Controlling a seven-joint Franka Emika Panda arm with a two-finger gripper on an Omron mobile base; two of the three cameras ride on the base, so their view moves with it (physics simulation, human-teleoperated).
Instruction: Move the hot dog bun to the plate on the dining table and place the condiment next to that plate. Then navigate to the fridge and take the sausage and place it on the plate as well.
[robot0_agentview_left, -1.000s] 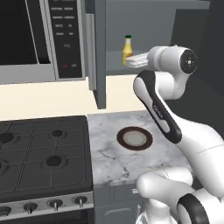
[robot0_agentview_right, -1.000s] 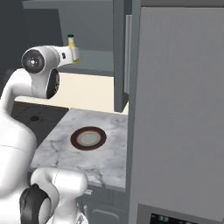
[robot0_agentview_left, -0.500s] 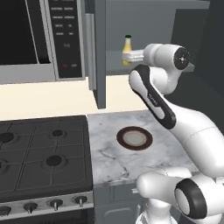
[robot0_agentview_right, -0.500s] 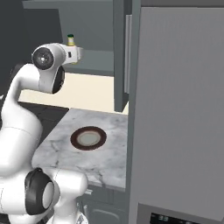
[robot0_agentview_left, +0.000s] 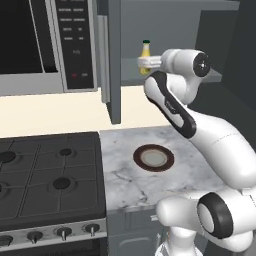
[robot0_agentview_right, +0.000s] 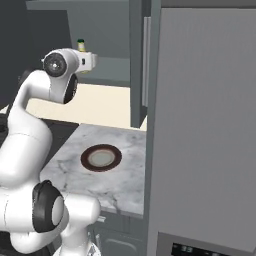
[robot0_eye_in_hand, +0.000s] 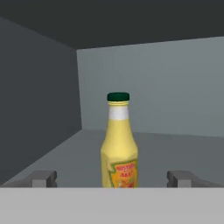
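Marble grey counter (robot0_agentview_left: 125, 170) carries the round dark-rimmed plate (robot0_agentview_left: 153, 158), apart from the reaching white arm. Since a moment ago the two-finger gripper (robot0_eye_in_hand: 112, 178) has advanced toward the upright yellow green-capped condiment bottle (robot0_eye_in_hand: 119, 144) on the grey cabinet shelf (robot0_eye_in_hand: 175, 151). Its jaws stand wide, the bottle still ahead of them, ungrasped; further advance seems the likely next step.

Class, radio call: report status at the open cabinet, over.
Gripper open, level with condiment bottle. Bottle upright on cabinet shelf, ahead of the fingertips, ungripped. Path clear.
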